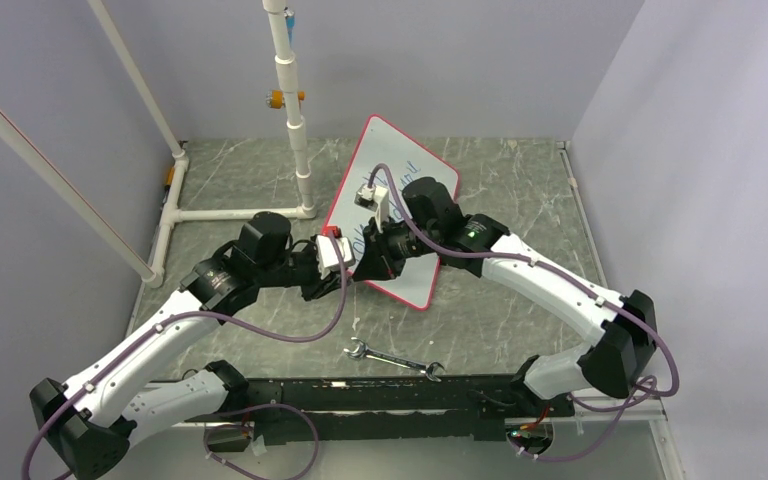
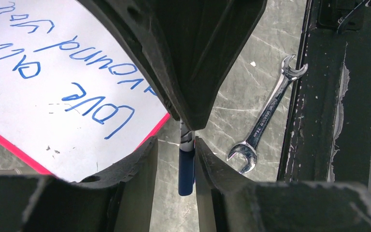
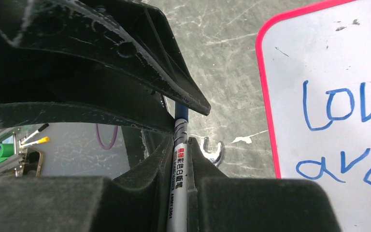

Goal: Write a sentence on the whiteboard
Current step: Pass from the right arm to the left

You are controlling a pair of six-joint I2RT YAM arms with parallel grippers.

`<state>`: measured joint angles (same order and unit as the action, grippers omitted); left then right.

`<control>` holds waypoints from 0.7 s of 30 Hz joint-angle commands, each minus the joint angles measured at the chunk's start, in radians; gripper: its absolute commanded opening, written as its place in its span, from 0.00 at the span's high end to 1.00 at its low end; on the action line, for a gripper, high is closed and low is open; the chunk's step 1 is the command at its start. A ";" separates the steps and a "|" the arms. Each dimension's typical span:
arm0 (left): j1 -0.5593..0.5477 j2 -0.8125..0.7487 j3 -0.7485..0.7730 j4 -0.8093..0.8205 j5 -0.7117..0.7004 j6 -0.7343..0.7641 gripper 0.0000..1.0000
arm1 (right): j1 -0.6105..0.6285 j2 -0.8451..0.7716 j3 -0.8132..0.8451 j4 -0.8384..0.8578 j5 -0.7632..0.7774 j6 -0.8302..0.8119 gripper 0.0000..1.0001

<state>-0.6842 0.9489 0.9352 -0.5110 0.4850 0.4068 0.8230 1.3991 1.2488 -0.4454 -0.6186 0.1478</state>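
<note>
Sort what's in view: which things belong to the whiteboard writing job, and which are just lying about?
In the job:
whiteboard
sentence in blue on it
marker, gripped by the right gripper

Lying about:
wrench, on the table near the arm bases
pipe frame, white, back left

Whiteboard (image 1: 400,150) mid-table (image 1: 500,310); wrench (image 1: 392,358) in front; pipe frame (image 1: 240,213) left of whiteboard.
</note>
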 commanded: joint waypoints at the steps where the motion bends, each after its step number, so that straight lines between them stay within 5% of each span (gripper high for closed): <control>1: 0.000 0.006 0.038 0.023 0.015 0.014 0.63 | -0.006 -0.054 0.001 0.013 -0.021 -0.011 1.00; 8: -0.001 0.008 0.034 0.056 0.073 -0.011 0.72 | -0.006 -0.049 -0.012 0.055 -0.082 0.009 1.00; 14: 0.000 0.016 0.037 0.076 0.111 -0.031 1.00 | -0.007 -0.055 -0.022 0.078 -0.083 0.027 1.00; 15: 0.000 0.016 0.038 0.076 0.105 -0.034 1.00 | -0.007 -0.056 -0.022 0.079 -0.076 0.029 0.96; 21: -0.001 -0.004 0.036 0.082 0.059 -0.067 1.00 | -0.008 -0.091 -0.017 0.051 0.003 0.024 0.32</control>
<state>-0.6838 0.9642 0.9375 -0.5045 0.5438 0.3698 0.8112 1.3693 1.2312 -0.4179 -0.6571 0.1753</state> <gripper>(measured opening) 0.043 0.538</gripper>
